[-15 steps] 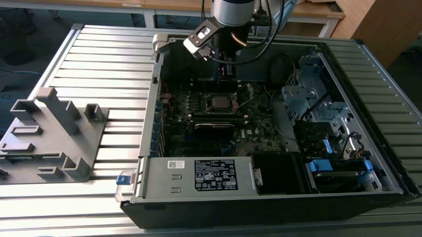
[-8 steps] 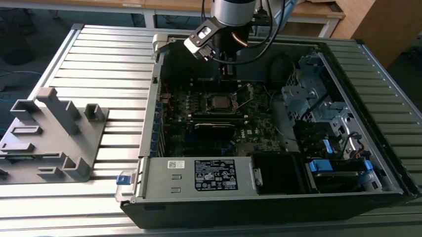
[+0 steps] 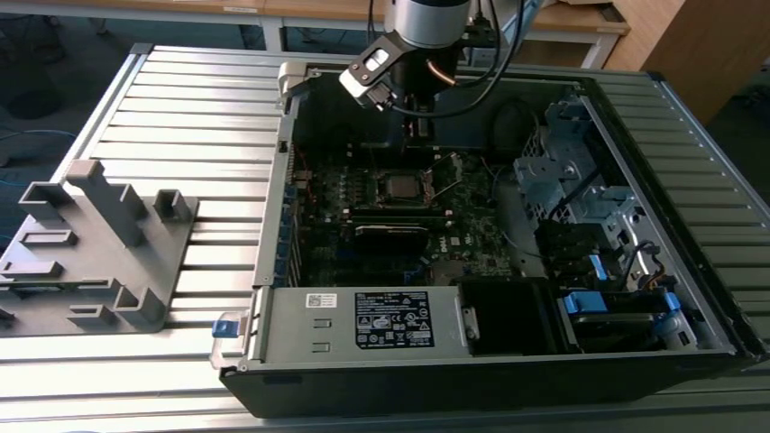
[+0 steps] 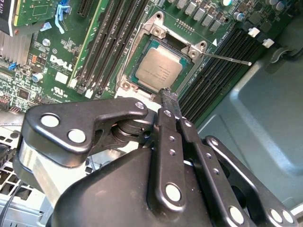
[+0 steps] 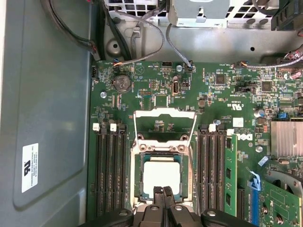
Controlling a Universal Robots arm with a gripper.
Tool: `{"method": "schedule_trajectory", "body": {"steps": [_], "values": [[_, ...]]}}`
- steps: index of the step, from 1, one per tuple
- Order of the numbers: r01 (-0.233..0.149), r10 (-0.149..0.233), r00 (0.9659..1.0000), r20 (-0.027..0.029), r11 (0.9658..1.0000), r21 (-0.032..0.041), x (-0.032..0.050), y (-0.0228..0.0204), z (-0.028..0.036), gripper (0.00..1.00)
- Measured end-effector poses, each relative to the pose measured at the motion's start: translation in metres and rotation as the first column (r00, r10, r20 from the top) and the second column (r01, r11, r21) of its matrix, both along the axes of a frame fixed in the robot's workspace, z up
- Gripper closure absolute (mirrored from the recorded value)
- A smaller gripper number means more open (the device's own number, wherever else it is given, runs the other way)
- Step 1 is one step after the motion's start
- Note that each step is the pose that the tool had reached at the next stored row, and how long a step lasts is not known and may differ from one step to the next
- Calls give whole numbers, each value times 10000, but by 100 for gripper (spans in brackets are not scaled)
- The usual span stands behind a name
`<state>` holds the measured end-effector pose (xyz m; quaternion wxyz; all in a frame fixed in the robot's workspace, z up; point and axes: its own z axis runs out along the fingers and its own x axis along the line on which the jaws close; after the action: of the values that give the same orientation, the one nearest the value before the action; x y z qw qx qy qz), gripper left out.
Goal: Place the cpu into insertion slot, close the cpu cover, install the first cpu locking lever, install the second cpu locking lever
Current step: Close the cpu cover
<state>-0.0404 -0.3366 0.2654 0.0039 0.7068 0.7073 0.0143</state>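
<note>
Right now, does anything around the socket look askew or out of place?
Nothing looks damaged. The cpu lies flat and square in its socket. The cpu cover stands swung open, and one locking lever sticks out unlatched. The gripper is shut beside the socket.

An open computer case (image 3: 361, 383) is laid on a slatted table (image 3: 180, 81); the arm (image 3: 416, 36) is held above its far edge; the cpu (image 3: 401, 188) is seen inside; a grey fixture (image 3: 96, 244) is set at the exterior view's left.

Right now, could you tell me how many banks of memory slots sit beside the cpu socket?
2. One bank runs along one side of the cpu; the other bank runs along the opposite side. More may lie hidden behind the gripper.
</note>
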Motion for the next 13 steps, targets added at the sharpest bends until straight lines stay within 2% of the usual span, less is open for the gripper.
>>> {"method": "schedule_trajectory", "body": {"steps": [13], "values": [[-2,2,10000,0,10000,1,22,0,0,89]]}}
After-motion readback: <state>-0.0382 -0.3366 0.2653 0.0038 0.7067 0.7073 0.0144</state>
